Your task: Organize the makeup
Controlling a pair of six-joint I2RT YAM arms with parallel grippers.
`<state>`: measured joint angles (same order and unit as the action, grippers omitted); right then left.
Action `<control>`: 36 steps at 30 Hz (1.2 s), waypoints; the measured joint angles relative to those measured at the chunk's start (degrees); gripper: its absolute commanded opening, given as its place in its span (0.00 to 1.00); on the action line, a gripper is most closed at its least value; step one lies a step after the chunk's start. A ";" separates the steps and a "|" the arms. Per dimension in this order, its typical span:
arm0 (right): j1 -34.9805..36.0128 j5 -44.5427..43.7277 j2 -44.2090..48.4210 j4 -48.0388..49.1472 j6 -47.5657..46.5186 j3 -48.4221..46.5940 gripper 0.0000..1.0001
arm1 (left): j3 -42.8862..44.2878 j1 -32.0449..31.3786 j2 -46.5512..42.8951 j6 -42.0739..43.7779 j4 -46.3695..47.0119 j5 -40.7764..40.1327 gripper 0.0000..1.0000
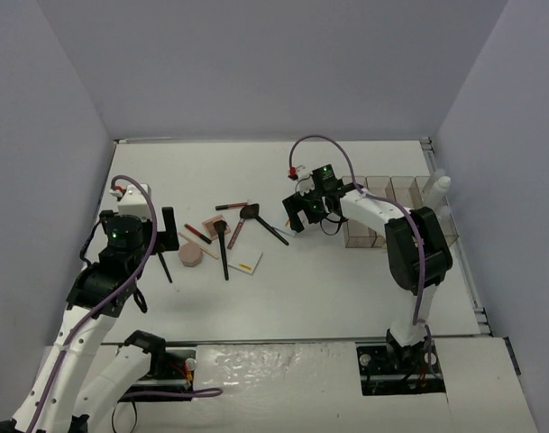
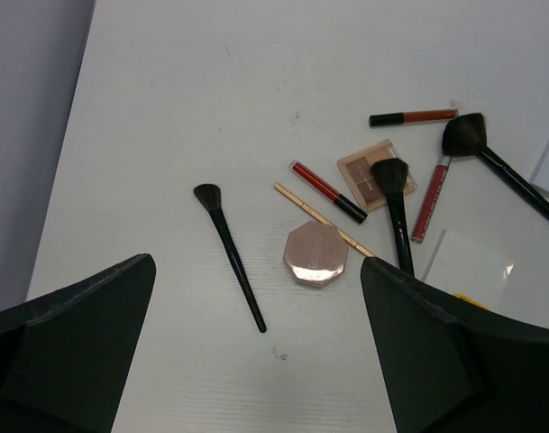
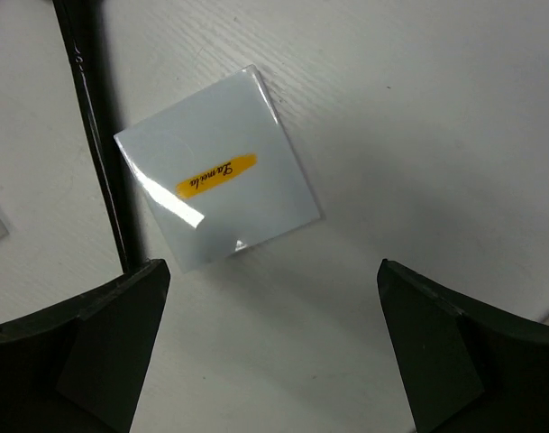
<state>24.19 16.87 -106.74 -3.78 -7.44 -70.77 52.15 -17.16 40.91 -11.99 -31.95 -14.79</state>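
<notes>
The makeup lies loose mid-table: a pink octagonal compact point(image 1: 191, 256) point(image 2: 315, 253), a thin black brush point(image 2: 229, 253), a red pencil point(image 2: 328, 191), a tan pencil point(image 2: 321, 217), a tan palette point(image 2: 375, 171), two bigger black brushes point(image 2: 396, 212) point(image 2: 490, 155), two red gloss tubes point(image 2: 431, 203) and a white card point(image 1: 245, 262). My left gripper point(image 1: 159, 236) point(image 2: 256, 302) is open and empty, above the table left of the compact. My right gripper point(image 1: 301, 216) point(image 3: 272, 298) is open and empty, low over the table just beside a white card with a yellow label point(image 3: 215, 176).
A clear plastic organizer point(image 1: 379, 185) stands at the right, behind my right arm. White-capped bottles point(image 1: 438, 185) show at its right end. A black brush handle point(image 3: 98, 135) lies along the labelled card's left edge. Grey walls enclose the table.
</notes>
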 measured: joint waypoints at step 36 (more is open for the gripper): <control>4.09 2.57 -12.80 -9.95 -19.45 -13.21 0.54 | -1.39 1.92 0.02 0.00 -0.04 2.25 0.97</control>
<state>28.27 19.44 -119.54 -13.73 -26.89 -83.98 50.76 -15.24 40.93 -11.99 -31.99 -12.54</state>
